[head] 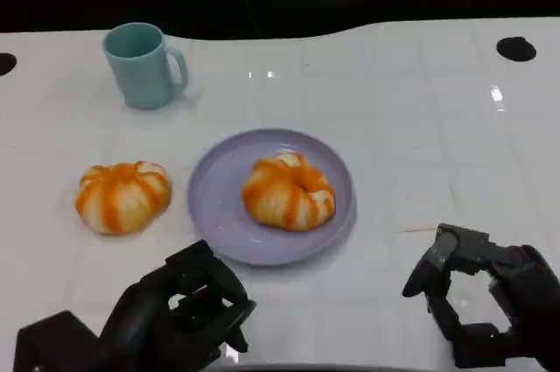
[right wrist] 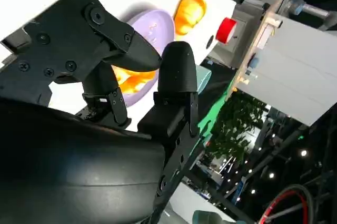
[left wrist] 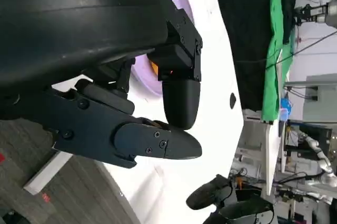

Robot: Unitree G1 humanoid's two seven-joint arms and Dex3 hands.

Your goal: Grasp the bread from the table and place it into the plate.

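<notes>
Now: one bread (head: 288,190) on the plate (head: 219,206), another bread (head: 122,196) left of it on the worktop.
Left hand (head: 179,311) empty, fingers nearly shut, should reach forward and close evenly around its sides; right hand (head: 486,293) empty, nearly shut.

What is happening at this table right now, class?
A humanoid robot is working at a white table. One orange-and-white bread already lies on the purple plate; a second bread sits on the table beside the plate, on the robot's left. A teal mug stands farther back. The left hand and right hand both hover near the table's front edge, each holding nothing.
</notes>
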